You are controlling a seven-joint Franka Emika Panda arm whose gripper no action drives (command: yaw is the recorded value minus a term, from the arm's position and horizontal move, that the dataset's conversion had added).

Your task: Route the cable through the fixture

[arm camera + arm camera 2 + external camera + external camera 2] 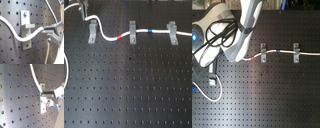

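The long thin white flexible cable [139, 33], with one red band [120, 36] and one blue band [150, 31], looks light, limp and smooth. It runs across the black perforated desk [129, 85] through two of the three upright grey metal clips. In the first exterior view the leftmost clip [93, 31] sits at 10 o'clock. The fingers [50, 32] appear clamped on the cable just beside that clip, a sensible hold
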